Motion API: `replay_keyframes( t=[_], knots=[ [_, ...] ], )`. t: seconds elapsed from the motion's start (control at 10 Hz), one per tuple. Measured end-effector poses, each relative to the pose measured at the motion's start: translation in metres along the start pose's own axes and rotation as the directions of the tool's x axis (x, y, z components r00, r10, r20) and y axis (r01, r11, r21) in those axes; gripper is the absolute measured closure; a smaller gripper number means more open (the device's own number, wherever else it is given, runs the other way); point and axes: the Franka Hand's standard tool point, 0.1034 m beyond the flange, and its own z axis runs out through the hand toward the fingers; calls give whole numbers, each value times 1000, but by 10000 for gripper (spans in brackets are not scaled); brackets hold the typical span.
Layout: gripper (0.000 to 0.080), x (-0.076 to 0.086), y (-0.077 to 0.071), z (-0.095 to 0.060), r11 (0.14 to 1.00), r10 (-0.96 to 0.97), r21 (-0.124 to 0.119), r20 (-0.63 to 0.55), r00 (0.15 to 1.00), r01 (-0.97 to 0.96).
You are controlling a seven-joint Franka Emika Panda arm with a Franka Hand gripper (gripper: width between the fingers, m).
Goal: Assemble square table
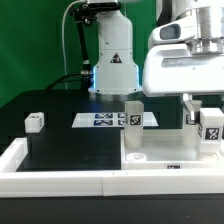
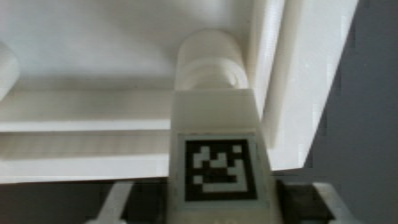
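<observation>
— Where is the table?
— The square tabletop [image 1: 165, 150] lies at the exterior view's right, inside the border rail [image 1: 60, 178]. My gripper [image 2: 214, 200] is clamped on a tagged leg [image 2: 217, 120], whose rounded end points at the slab beside its raised rim.
— What's around it?
— A second leg [image 1: 133, 113] stands upright at the slab's corner. A third leg [image 1: 36, 122] sits well apart at the exterior view's left, and the marker board [image 1: 100, 120] lies behind.
— And the arm?
— It reaches down from above, and the frame cuts off its upper part. I can't tell whether the held leg touches the slab.
</observation>
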Motion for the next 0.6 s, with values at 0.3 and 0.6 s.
replay_keyframes(
  t=[0.3,0.6],
  knots=[
    [509,3,3,2,1000,-7,-2,-53,999,6],
    [509,4,2,2,1000,-10,-2,-67,998,9]
  ],
)
